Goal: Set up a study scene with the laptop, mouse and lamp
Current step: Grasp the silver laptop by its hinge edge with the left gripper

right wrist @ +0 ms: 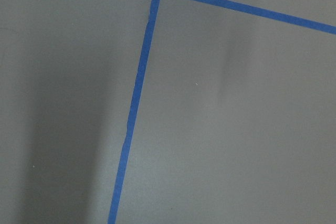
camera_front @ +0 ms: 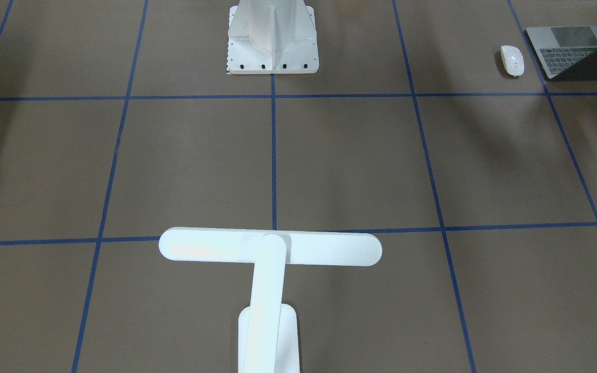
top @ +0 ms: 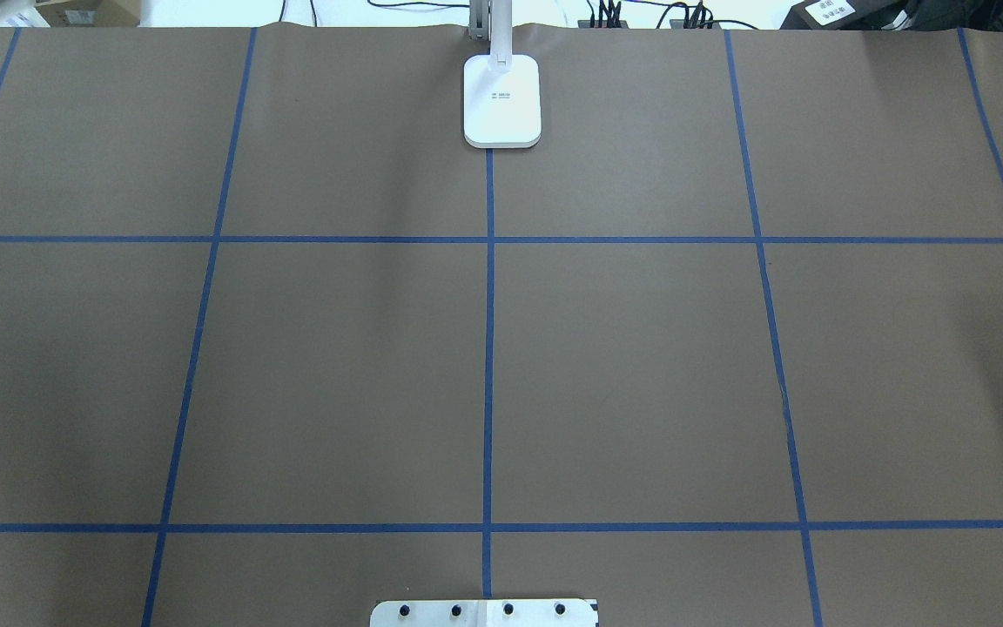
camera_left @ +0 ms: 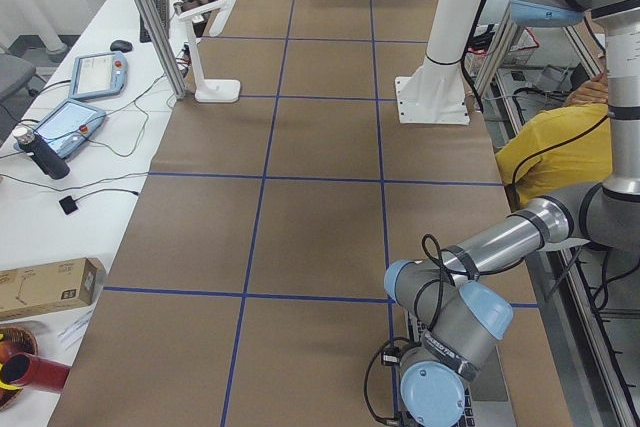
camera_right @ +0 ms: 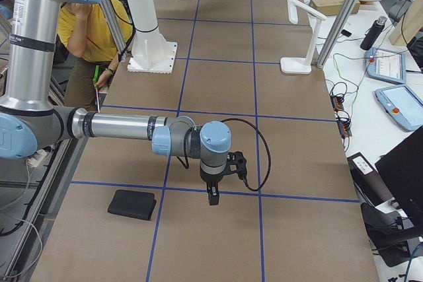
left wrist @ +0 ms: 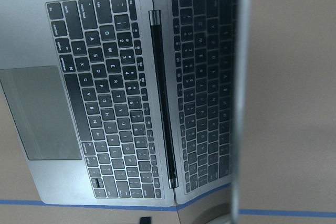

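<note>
The grey laptop (camera_front: 573,49) lies open at the table's end on my left, its keys and trackpad (left wrist: 44,111) filling the left wrist view. Beside it sits the white mouse (camera_front: 512,59). The white lamp (camera_front: 270,247) stands at the middle of the far edge, on its base (top: 502,100). My left arm (camera_left: 450,317) hangs over the laptop. Of the left gripper only a dark tip (left wrist: 146,220) shows, so I cannot tell its state. My right gripper (camera_right: 211,196) points down above bare table, near a tape crossing. It holds nothing that I can see, and whether it is open or shut I cannot tell.
A white pedestal (camera_front: 272,36) rises at the robot's side of the table. A black mouse pad (camera_right: 132,203) lies near the right gripper. A person in yellow (camera_right: 86,28) sits behind the robot. Tablets and cables (camera_left: 75,122) lie on the side bench.
</note>
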